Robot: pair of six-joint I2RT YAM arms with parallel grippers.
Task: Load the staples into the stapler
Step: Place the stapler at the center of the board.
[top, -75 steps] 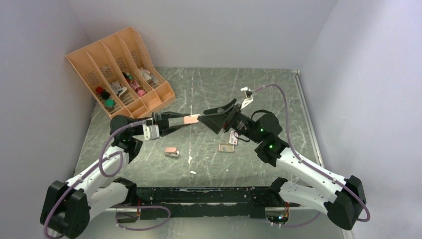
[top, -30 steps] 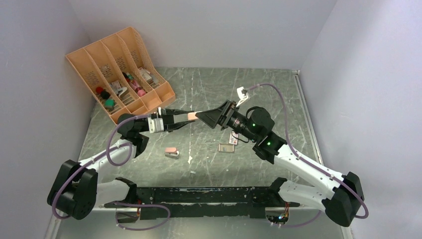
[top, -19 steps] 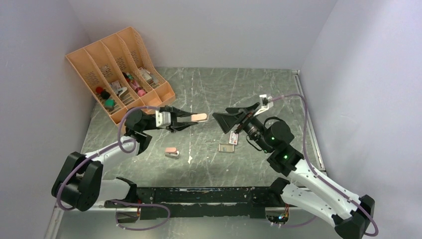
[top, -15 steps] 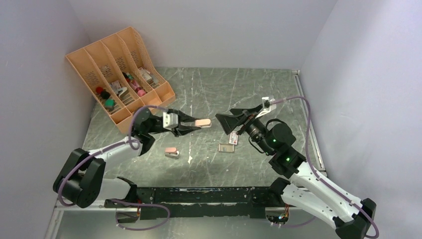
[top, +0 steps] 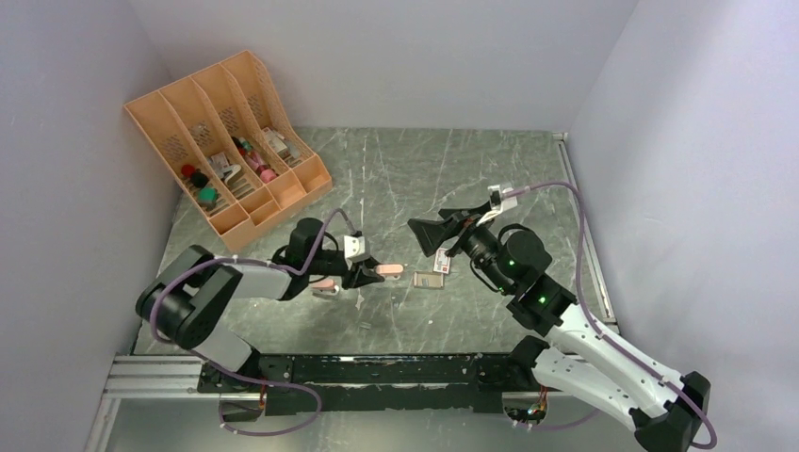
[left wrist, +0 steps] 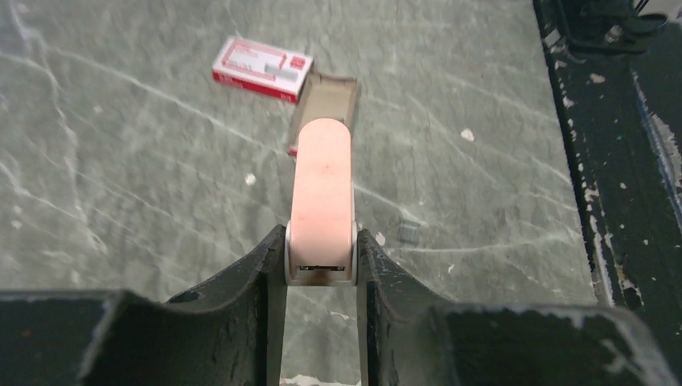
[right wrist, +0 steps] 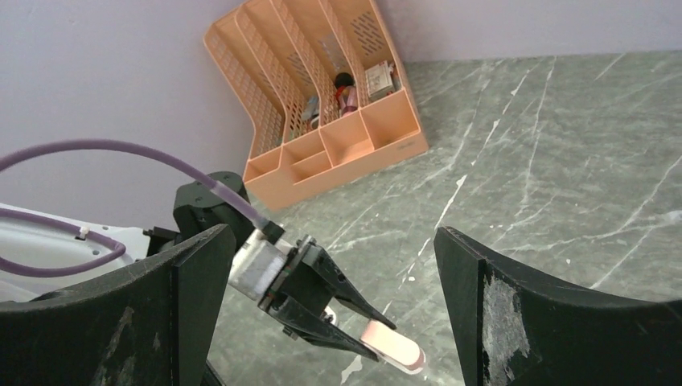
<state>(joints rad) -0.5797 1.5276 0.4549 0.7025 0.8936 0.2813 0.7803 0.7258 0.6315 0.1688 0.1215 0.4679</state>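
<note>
while my left jaws pinch the stapler (left wrist: 322, 185), right jaws wide, i'd steady it short of the box (left wrist: 262, 68) ahead.

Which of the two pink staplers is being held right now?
The pink plastic stapler clamped between the jaws of the left gripper; the other pink stapler lies loose on the grey-green table.

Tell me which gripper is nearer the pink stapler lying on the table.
Left. The left gripper, clamping a second stapler, is right beside the loose stapler; the right gripper, open, sits farther right.
</note>
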